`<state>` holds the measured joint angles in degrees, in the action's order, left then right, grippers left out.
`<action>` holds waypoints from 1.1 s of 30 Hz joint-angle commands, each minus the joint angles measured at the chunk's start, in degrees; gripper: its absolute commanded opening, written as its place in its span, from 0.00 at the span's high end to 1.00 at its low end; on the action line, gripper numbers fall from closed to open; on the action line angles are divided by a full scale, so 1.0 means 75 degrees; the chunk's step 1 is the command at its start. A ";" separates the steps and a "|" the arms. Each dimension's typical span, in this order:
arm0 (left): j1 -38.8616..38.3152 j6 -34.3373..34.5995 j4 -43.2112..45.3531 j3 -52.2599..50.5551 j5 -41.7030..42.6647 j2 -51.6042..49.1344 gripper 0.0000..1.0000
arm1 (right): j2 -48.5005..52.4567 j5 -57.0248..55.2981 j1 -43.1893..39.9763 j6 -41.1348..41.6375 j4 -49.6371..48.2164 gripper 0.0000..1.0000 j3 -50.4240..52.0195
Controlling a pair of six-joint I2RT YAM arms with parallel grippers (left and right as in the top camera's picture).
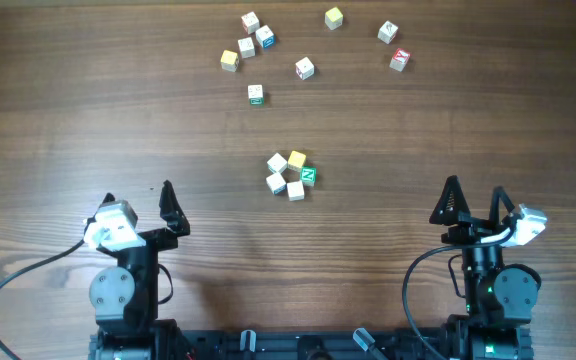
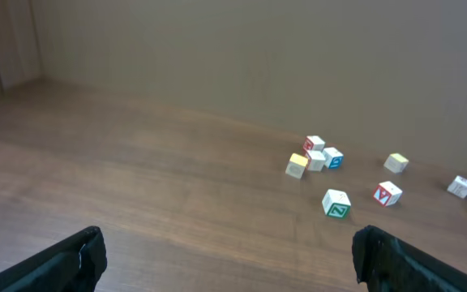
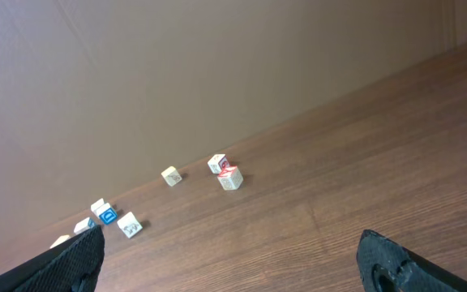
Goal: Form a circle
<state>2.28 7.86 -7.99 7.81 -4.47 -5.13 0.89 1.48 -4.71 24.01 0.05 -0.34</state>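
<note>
circle [image 1: 291, 174]: on the table [image 1: 68, 120], mid-width, nearer the robot than every loose cube
lone cube [image 1: 256, 94]: 11 o'clock from the circle, nearest to it
cluster of four cubes [image 1: 246, 46]: 11 o'clock, behind the lone cube
middle cube [image 1: 305, 68]: 12 o'clock
far cube [image 1: 334, 17]: between 12 and 1 o'clock, farthest back
pair of cubes [image 1: 388, 32]: 1 o'clock
left gripper [image 1: 138, 197]: 9 o'clock, well apart
right gripper [image 1: 475, 190]: 3 o'clock, well apart

"N" on green cube [image 1: 308, 176], rest unreadable
</note>
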 commanded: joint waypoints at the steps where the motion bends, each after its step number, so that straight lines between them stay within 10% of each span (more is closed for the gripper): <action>1: 0.0245 -0.0254 0.0568 -0.0487 0.0568 0.0361 0.00 | -0.0044 0.0073 -0.0052 0.0055 -0.0023 0.00 0.0003; 33: 0.0341 -0.1192 0.0493 -0.1000 0.0734 0.0653 0.00 | -0.0041 0.0096 0.0146 0.0052 -0.0026 0.00 0.0003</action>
<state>4.36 0.03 -4.21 0.62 -0.05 -0.84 0.89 1.48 -4.69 24.01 0.05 -0.34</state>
